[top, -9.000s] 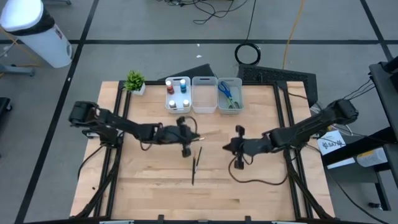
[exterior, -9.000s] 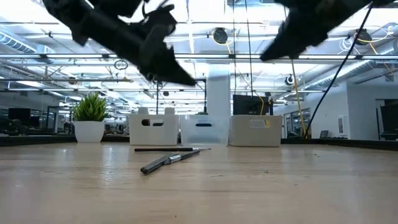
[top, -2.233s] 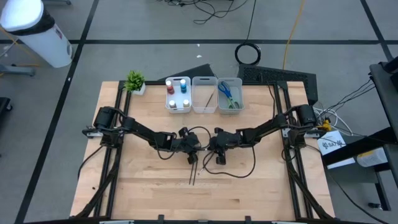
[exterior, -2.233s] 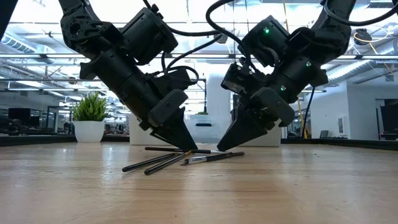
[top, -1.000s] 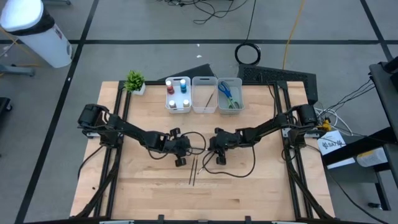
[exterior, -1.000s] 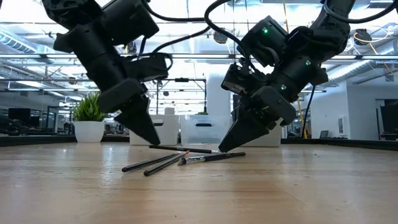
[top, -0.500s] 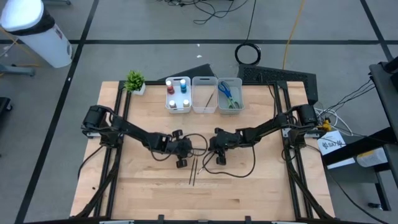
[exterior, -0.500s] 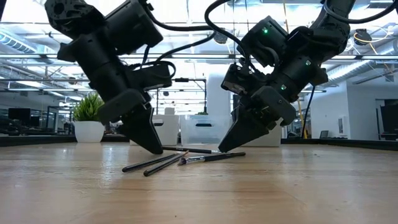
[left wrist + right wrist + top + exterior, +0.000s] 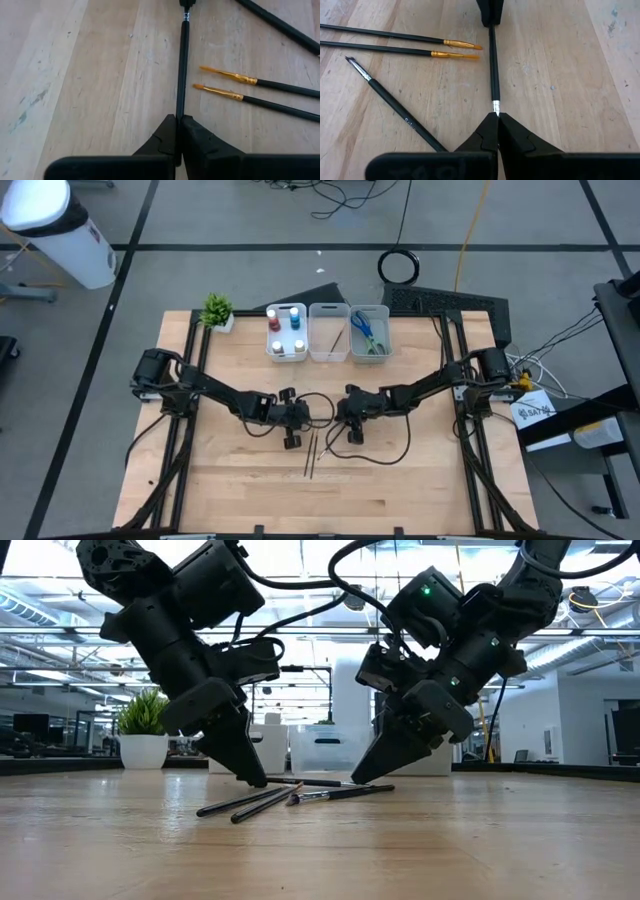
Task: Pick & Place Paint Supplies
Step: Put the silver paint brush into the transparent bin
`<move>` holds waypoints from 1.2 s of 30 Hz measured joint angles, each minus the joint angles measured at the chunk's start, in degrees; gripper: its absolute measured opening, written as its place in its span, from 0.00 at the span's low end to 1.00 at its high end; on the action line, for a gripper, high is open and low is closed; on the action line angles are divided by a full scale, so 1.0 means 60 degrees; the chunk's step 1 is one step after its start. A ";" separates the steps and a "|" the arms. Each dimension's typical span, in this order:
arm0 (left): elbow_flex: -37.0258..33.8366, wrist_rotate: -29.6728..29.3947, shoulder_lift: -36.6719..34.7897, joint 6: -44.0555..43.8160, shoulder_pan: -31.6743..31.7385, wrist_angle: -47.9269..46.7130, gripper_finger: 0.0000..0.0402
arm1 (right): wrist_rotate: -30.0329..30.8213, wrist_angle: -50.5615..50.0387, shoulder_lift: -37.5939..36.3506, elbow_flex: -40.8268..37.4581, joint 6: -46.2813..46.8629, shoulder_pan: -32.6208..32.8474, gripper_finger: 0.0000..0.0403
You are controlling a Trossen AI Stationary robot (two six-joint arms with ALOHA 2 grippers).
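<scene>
A thin black brush (image 9: 182, 65) lies level between my two grippers near the table's middle. My left gripper (image 9: 178, 117) is shut on its plain handle end. My right gripper (image 9: 497, 115) is shut on its silver-ferrule end. In the high view the left gripper (image 9: 300, 423) and right gripper (image 9: 336, 418) face each other. Two gold-ferruled brushes (image 9: 250, 87) and another black brush (image 9: 395, 107) lie flat on the wood beside them. Paint bottles (image 9: 286, 330) and scissors (image 9: 368, 332) sit in bins. My left gripper pinches the black brush's handle end (image 9: 180, 111) between its two fingers, slanting down from the table's left, fingers along the brush. The brush stays level, at the tabletop. My right gripper pinches the same brush at its silver ferrule (image 9: 495, 106), slanting down from the table's right, fingers along the brush.
Three whitish bins (image 9: 328, 332) stand in a row at the table's far edge, with a small potted plant (image 9: 216, 311) to their left. The middle bin holds a brush. Loose cables hang from both arms over the wood. Bare wood lies toward the near edge.
My left gripper has come down and a little toward the table's near edge, onto the black brush's handle end. My right gripper has come down onto the ferrule end. The brushes on the table have moved.
</scene>
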 joint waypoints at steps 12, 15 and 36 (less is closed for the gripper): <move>-0.0051 0.0003 -0.0747 0.0031 -0.0188 -0.0184 0.03 | -0.0042 -0.0274 -0.2018 -0.0187 0.0073 0.0130 0.00; -0.0047 -0.0211 -0.1132 0.0082 -0.0390 -0.0139 0.03 | -0.0035 -0.0471 -0.2645 -0.0521 0.0073 0.0245 0.00; -0.0028 -0.1492 -0.2109 0.0643 -0.0863 0.0467 0.02 | 0.0007 0.4399 -0.3607 -0.2881 0.0703 0.0798 0.47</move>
